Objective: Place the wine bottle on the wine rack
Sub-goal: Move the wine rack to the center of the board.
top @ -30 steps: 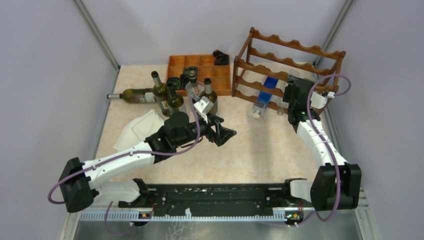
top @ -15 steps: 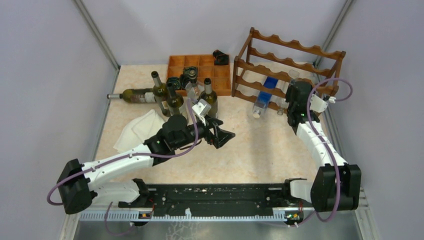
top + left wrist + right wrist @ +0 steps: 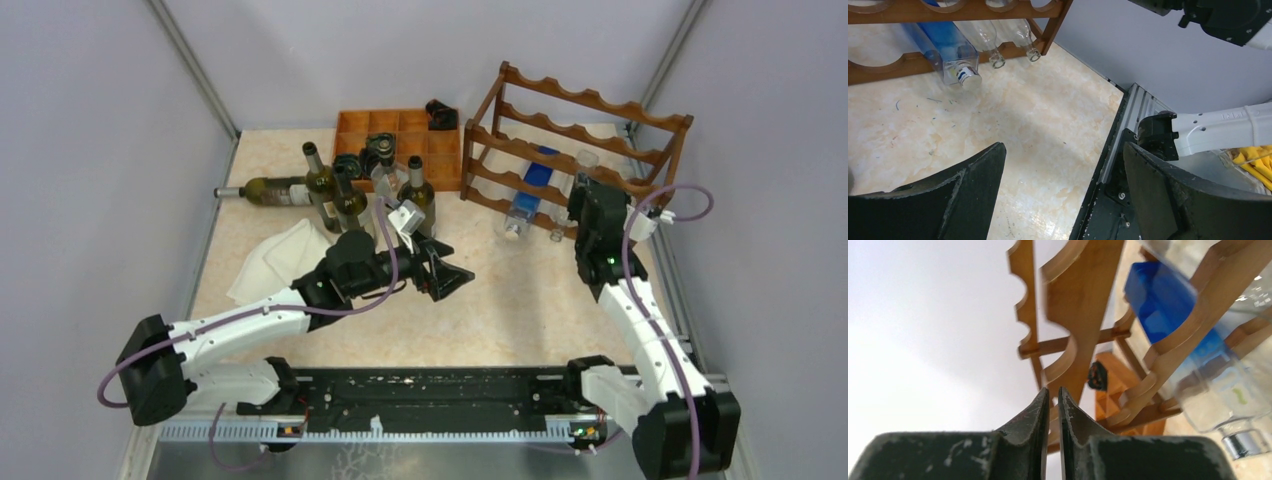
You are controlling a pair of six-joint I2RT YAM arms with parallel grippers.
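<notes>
The wine rack [image 3: 590,96] sits upper right in the top view, w/ a blue bottle [image 3: 538,172] & clear bottles [image 3: 989,44] lying in its lowest tier, necks twd lower left; the dark wine bottles [image 3: 345,200] aren't on it, grouped upper centre-left just below the orange tray [image 3: 385,123], three upright, one flat on its side at far left. R gripper [image 3: 1050,392] is close by the rack's scalloped rails, jaws pressed together on nothing, contact w/ the wood can't tell; L gripper [image 3: 452,276] is mid-frame over the table [image 3: 520,300], jaws spread wide & empty; white cloth [image 3: 275,260] lies to its left.
</notes>
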